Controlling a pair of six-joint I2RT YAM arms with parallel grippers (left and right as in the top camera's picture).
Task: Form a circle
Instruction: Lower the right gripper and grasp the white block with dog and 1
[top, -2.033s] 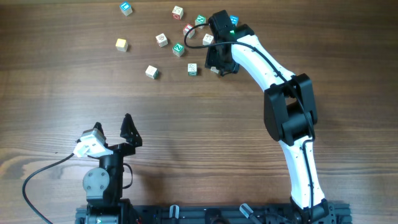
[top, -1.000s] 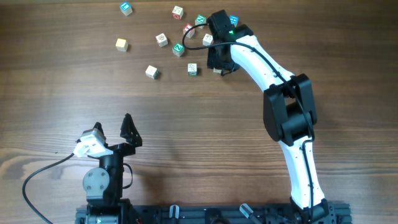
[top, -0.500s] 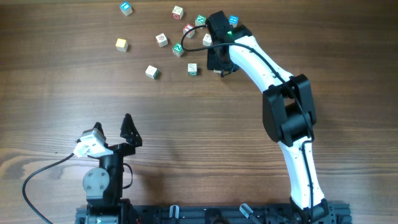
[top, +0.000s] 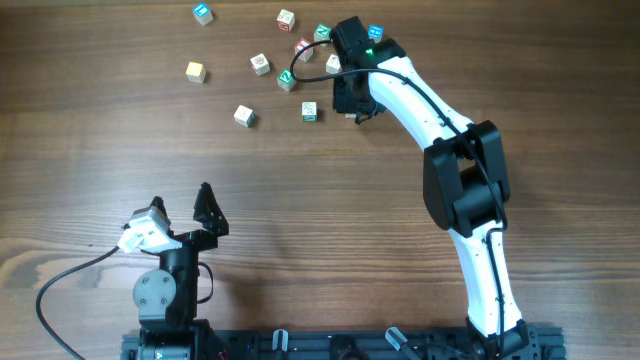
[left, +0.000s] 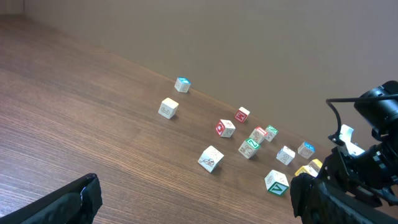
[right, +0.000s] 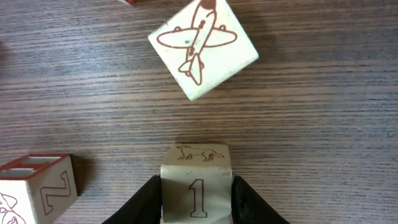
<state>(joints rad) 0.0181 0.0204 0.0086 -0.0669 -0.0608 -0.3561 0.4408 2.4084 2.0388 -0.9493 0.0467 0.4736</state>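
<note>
Soft, even light; faint shadows, sharp focus.

"1" on the pinched cube (right: 196, 186)

A loose scatter of cubes (top: 287, 80) lies on the table (top: 300, 220), top centre in the overhead view. At its right edge the numbered cube (right: 196, 186) sits between the right gripper's (top: 350, 112) fingers. The plane cube (right: 203, 46) lies just beyond it, not touching. The left gripper (top: 180, 205) stands lower left, well apart.
</note>
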